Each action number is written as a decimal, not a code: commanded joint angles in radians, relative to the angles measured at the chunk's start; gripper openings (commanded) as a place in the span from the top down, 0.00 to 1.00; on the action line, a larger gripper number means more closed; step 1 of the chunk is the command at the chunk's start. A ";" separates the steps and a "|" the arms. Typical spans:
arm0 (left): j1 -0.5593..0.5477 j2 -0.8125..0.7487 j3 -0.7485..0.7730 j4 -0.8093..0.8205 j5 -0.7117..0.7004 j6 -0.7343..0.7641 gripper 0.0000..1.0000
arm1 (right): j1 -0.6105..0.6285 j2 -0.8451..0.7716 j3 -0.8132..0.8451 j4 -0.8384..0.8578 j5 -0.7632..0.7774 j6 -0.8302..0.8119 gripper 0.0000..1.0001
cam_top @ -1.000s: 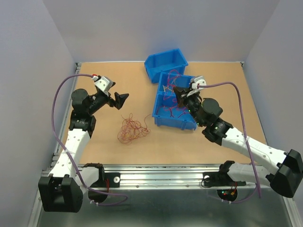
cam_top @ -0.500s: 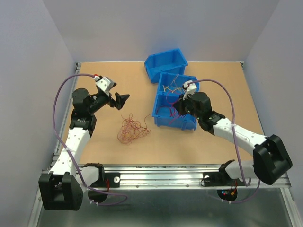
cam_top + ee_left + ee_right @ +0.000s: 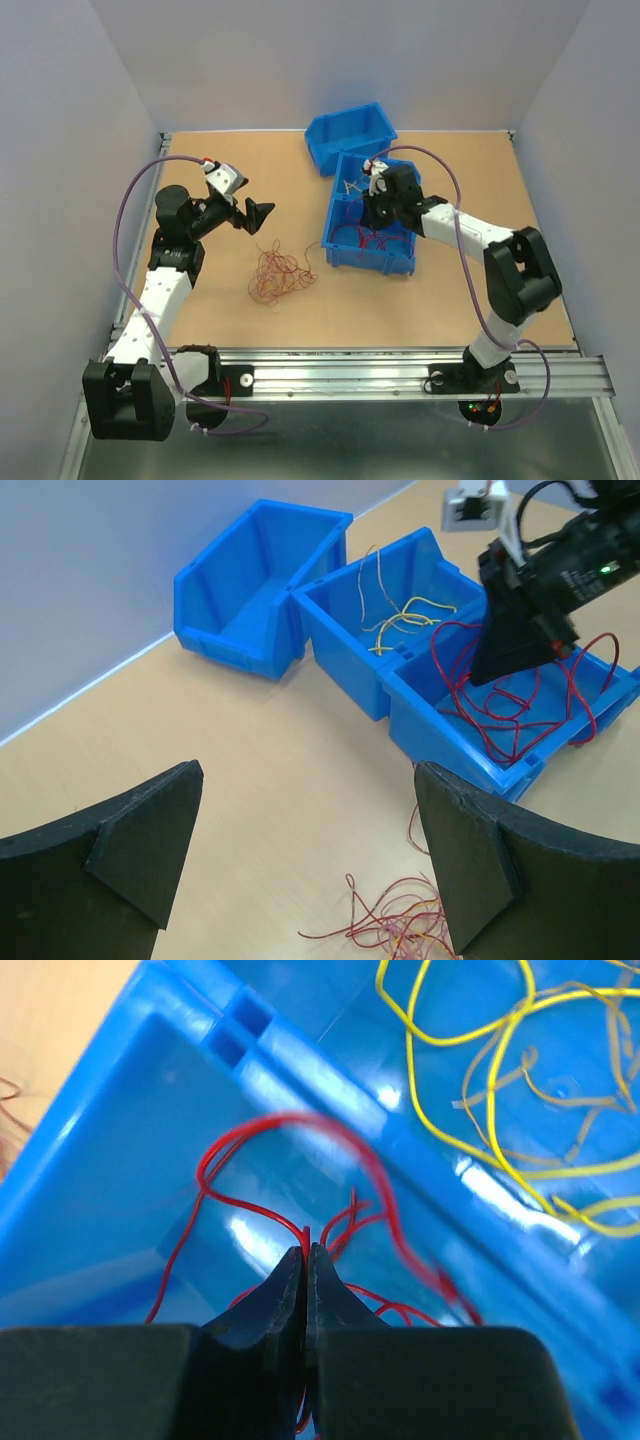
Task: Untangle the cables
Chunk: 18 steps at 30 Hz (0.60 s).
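light: bright, even | shadows: soft | glare: blue bin floor | blur: red cable

Seen from above, arm bases at 6 o'clock, three bins stood in a row on the table; the rear bin touched the middle bin at its 12 o'clock; the nearest bin touched it at 6 o'clock; cables lay in the middle bin; further cables lay in the nearest bin, with the right gripper among them; a loose tangle of cables lay on the table at the nearest bin's 8 o'clock; the left gripper hung at the tangle's 11 o'clock.
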 commanded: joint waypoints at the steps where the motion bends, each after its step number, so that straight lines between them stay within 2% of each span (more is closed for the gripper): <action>1: 0.003 0.001 0.017 0.023 0.027 0.023 0.01 | 0.005 0.117 0.139 -0.116 -0.042 -0.069 0.96; 8: 0.003 0.006 0.015 0.021 0.038 0.034 0.01 | 0.008 0.248 0.162 -0.134 -0.012 -0.118 0.96; 18: 0.001 0.013 0.015 0.015 0.040 0.049 0.01 | 0.021 0.194 0.151 -0.136 0.047 -0.117 0.91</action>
